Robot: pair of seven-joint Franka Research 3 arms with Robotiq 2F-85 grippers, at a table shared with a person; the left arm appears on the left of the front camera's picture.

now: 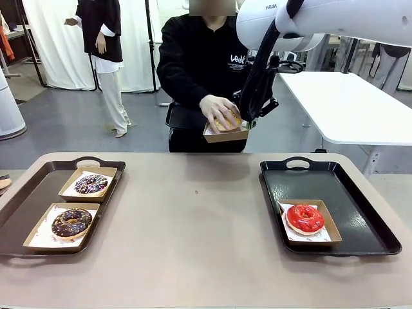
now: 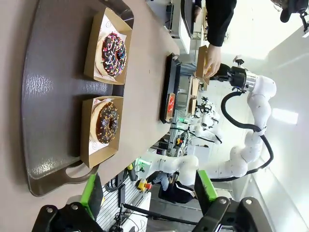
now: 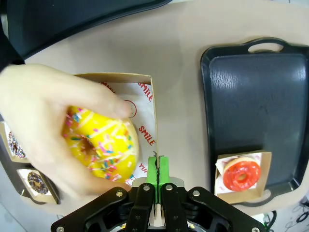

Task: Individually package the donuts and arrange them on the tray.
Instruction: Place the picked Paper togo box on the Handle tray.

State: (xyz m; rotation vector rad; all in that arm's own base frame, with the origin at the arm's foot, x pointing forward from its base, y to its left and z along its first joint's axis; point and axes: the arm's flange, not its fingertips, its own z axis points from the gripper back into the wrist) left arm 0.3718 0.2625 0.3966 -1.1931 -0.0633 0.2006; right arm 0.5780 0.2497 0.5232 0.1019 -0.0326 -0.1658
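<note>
High over the table's far edge, my right gripper (image 1: pixel 248 121) is shut on the rim of a paper-lined cardboard box (image 1: pixel 226 134). A person's hand (image 1: pixel 217 109) holds the yellow sprinkled donut (image 1: pixel 228 122) in that box. In the right wrist view the green pads of the right gripper (image 3: pixel 158 170) pinch the box wall (image 3: pixel 145 92), with the yellow donut (image 3: pixel 102 147) under the hand (image 3: pixel 46 111). The red donut (image 1: pixel 304 218) lies boxed on the black right tray (image 1: pixel 364 219). The sprinkled dark donut (image 1: pixel 91 184) and chocolate donut (image 1: pixel 71 222) sit boxed on the left tray (image 1: pixel 22 199). My left gripper (image 2: pixel 148 189) is open and holds nothing.
The person stands at the far side of the table, behind the held box. A white table (image 1: pixel 351 103) stands at the back right. The brown tabletop (image 1: pixel 193 219) stretches bare between the two trays. Most of the right tray's floor (image 3: pixel 251 96) is bare.
</note>
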